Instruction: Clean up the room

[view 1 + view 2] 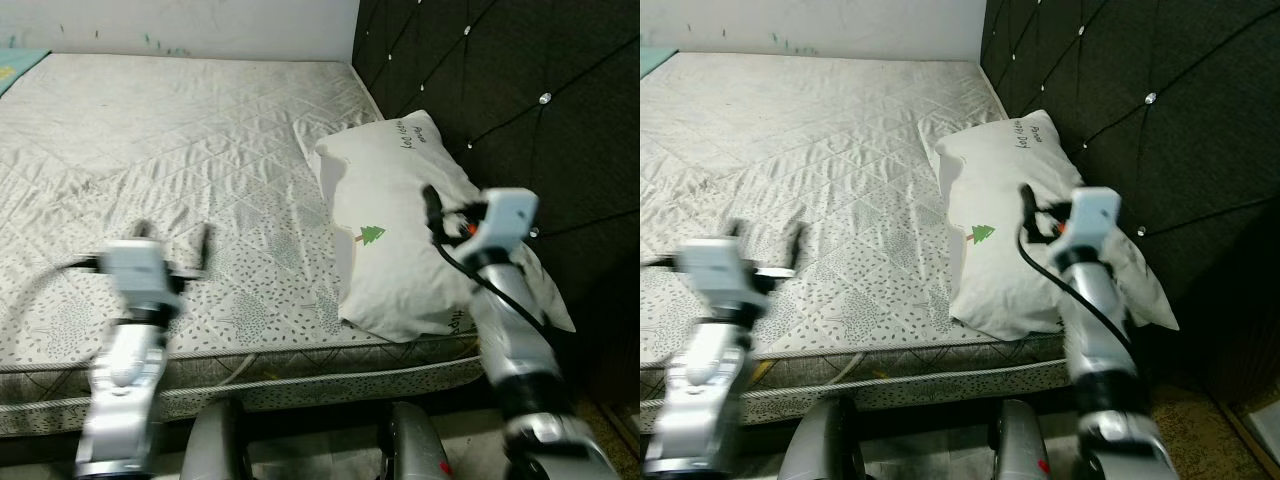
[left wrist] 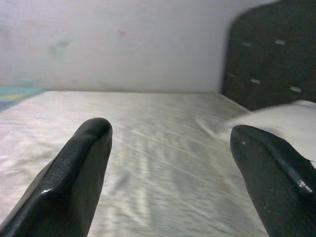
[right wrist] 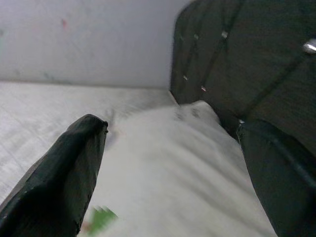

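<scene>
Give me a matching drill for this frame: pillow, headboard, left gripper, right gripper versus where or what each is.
Column A:
1. pillow
2. headboard
3. left gripper
4. right gripper

Column B:
a. dark, tufted, along the robot's right side of the bed
b. open, above the pillow
c. white with a small green tree print, lying by the headboard
d. open, over the bare patterned mattress

Pairs: 1-c, 2-a, 3-d, 4-b
</scene>
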Available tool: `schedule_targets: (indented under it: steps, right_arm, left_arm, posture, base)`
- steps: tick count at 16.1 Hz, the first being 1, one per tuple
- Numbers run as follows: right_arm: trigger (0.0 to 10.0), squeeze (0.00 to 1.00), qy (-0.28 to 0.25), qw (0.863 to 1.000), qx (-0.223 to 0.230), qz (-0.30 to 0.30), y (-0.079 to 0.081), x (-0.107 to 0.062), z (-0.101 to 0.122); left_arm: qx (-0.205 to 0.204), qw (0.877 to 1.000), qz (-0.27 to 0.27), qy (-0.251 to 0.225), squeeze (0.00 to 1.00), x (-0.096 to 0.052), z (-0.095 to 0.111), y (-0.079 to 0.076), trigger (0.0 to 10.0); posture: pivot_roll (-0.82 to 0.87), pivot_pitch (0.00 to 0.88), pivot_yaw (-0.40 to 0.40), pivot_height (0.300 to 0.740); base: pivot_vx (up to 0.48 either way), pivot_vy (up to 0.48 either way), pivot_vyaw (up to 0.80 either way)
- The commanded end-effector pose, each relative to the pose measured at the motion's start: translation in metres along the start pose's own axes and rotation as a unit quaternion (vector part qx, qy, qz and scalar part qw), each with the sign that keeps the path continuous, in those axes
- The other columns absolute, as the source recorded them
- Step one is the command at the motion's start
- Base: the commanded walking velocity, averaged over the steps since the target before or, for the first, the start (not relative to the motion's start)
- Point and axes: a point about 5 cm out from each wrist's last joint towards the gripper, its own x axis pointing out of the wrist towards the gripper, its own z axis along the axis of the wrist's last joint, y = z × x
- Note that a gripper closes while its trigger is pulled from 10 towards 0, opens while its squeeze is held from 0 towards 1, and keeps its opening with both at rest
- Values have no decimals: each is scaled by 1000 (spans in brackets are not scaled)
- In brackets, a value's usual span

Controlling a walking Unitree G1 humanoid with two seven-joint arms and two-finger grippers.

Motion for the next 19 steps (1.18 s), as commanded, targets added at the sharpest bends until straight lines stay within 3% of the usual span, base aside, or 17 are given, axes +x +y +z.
schedule_targets:
  steps: [1, 4, 8, 12, 16, 19]
  right_arm:
    - [10000, 0, 2, 1000, -4, -8, -9, -7, 1]
    - [10000, 0, 16, 1000, -12, -9, -14, -19, -3]
    - [10000, 0, 5, 1000, -3, -6, -12, -12, 10]
    - [10000, 0, 8, 1000, 17, -8, 0, -17, 10]
    - [10000, 0, 29, 999, 26, 9, 12, -26, 4]
    - [10000, 0, 41, 999, 18, 28, 15, -24, 3]
  left_arm:
    - [-2, 1000, 1, 4, 0, -4, -5, 2, 10000]
    - [-3, 1000, 0, 1, 0, -7, -5, 0, 10000]
    - [-10, 1000, -6, 3, 0, -7, -6, -4, 10000]
    - [-12, 1000, -8, 8, 0, -8, -5, -3, 10000]
    - [-10, 998, -55, 33, 0, -15, -7, -11, 10000]
    - [27, 992, -120, 37, 0, -10, -2, -14, 10000]
  posture:
    - [-4, 0, -27, 607]
    - [-14, 0, -35, 647]
    - [-16, 0, -26, 687]
    - [-13, 0, -9, 732]
    - [-14, 21, -19, 740]
    - [9, 33, -32, 740]
  base:
    - [0, 0, 0]
    - [0, 0, 0]
    - [0, 0, 0]
    - [0, 0, 0]
    - [0, 0, 0]
    - [0, 0, 0]
